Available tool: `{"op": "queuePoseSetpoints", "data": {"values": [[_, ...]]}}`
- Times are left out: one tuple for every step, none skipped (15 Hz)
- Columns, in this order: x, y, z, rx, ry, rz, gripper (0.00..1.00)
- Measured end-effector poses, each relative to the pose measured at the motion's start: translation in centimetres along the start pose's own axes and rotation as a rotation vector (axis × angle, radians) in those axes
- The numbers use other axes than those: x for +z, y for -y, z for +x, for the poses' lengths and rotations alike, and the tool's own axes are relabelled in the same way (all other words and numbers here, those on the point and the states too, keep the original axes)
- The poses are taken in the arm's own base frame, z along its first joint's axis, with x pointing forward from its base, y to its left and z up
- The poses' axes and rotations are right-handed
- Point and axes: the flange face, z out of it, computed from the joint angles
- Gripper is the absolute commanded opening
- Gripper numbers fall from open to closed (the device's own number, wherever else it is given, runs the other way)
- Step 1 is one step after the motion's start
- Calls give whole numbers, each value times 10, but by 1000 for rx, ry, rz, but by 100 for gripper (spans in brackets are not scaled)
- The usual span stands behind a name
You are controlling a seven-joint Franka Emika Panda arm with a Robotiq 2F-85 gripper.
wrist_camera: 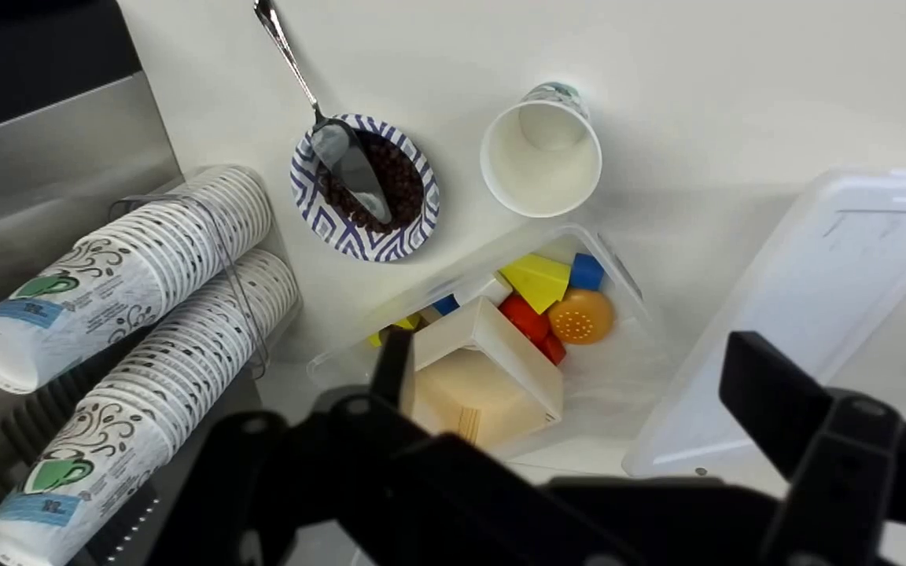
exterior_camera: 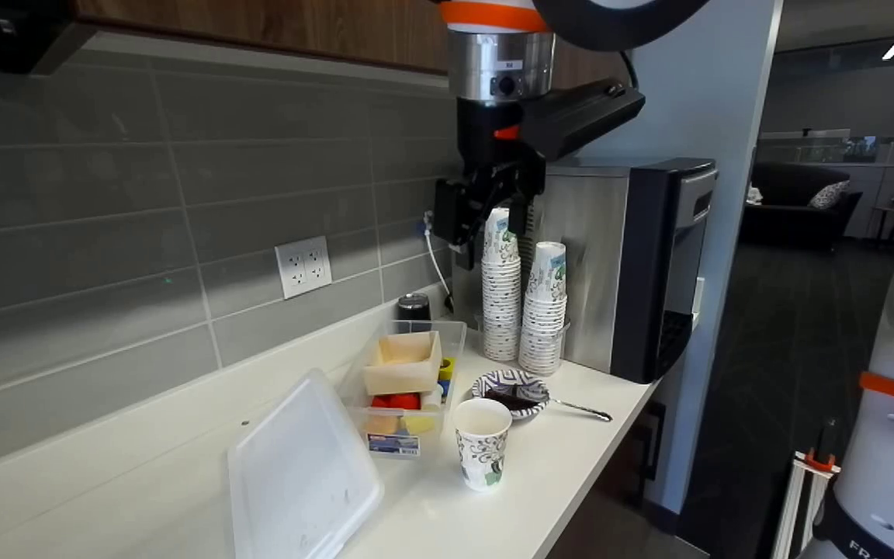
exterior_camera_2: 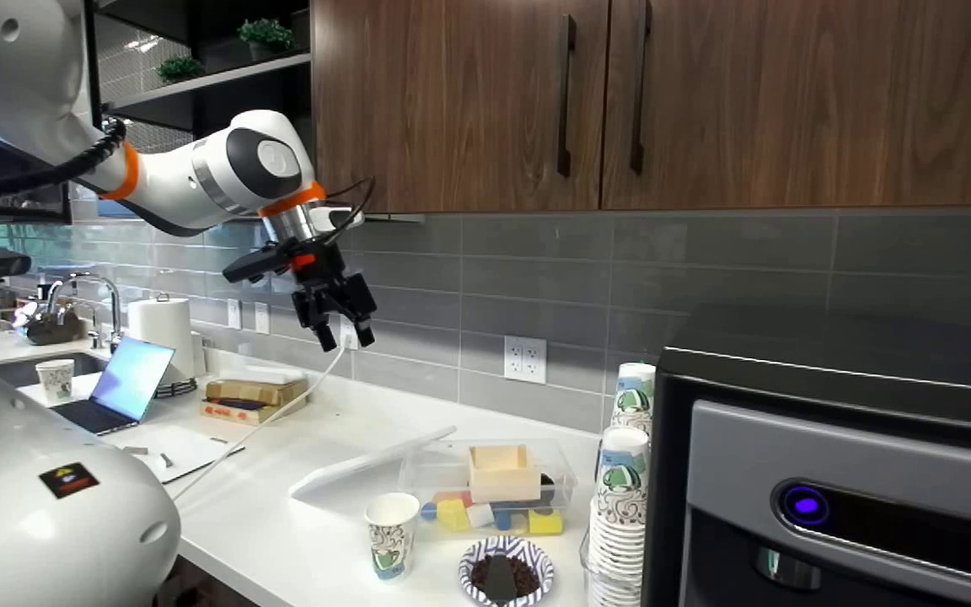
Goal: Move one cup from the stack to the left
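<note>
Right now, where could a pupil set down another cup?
Bare counter shows between the single paper cup and translucent lid, and along the front edge beside that cup. Crowded: around the patterned bowl, block bin and cup stacks.

cup [exterior_camera: 483, 449] upright on counter [exterior_camera: 544, 470] | gripper [exterior_camera: 492, 242] raised, jaws apart | stacks [exterior_camera: 501, 307] standing

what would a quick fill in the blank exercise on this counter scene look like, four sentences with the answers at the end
The loose paper cup near the patterned bowl stands with its mouth facing ____. Beside the machine stand ____ stacks of upside-down cups. The patterned bowl sits ____ that loose paper cup and the stacks. The gripper hangs above the counter with its jaws ____ rather than shut.

Missing words: up; two; between; open.
</note>
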Motion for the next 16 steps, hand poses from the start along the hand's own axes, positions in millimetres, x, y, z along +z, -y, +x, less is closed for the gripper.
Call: {"op": "queuePoseSetpoints", "data": {"values": [[0,-2,1,2,3,4,100],[1,-6,2,5,7,12,100],[1,-12,4,3,12,22,100],[1,-21,6,-3,17,34,100],[2,-31,9,-6,23,48,100],[2,-42,11,-13,28,62,100],[3,-54,14,-18,34,75,100],[3,-67,15,-21,41,88,100],[3,-81,17,-21,48,100,100],[3,-94,17,-19,52,110,100],[3,-107,18,-16,55,117,100],[2,-121,18,-11,54,119,100],[1,-136,19,-4,49,118,100],[1,-150,19,5,43,115,100],[0,-165,19,13,39,109,100],[1,-180,19,21,35,102,100]]}}
